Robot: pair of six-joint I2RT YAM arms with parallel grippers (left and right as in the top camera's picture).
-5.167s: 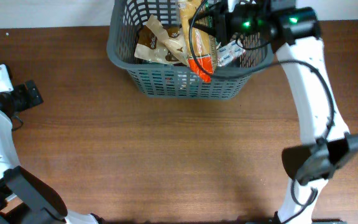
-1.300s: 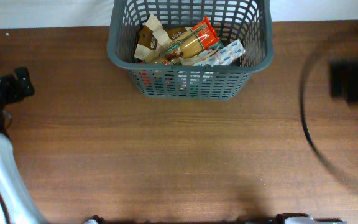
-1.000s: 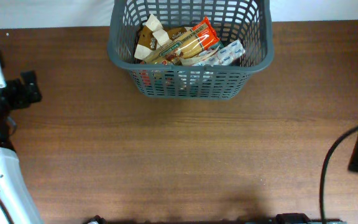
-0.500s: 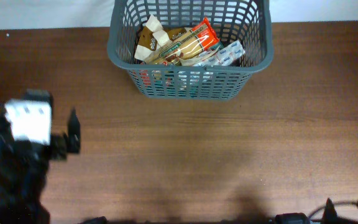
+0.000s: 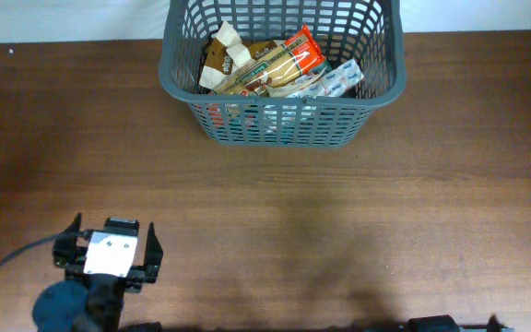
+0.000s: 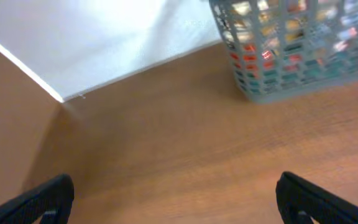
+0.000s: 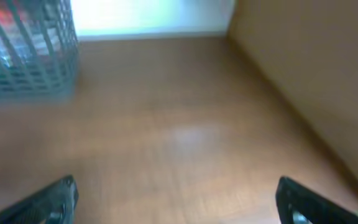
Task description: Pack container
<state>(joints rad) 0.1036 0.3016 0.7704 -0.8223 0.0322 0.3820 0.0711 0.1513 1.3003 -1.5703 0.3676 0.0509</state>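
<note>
One released gripper low in frame, with the packed basket at upper centre.
The left gripper (image 5: 111, 253) sits at the overhead view's lower left, its fingers (image 6: 45, 199) spread wide and holding nothing. The right gripper (image 7: 178, 206) also shows parted, unloaded fingers in its wrist view. On the brown wooden table (image 5: 339, 212), the large dark grey lattice-sided plastic basket (image 5: 284, 129) stands at upper centre, holding assorted food packets (image 5: 279, 63).

Brown wooden table (image 5: 339, 212); grey lattice container (image 5: 284, 127) standing at far edge.
</note>
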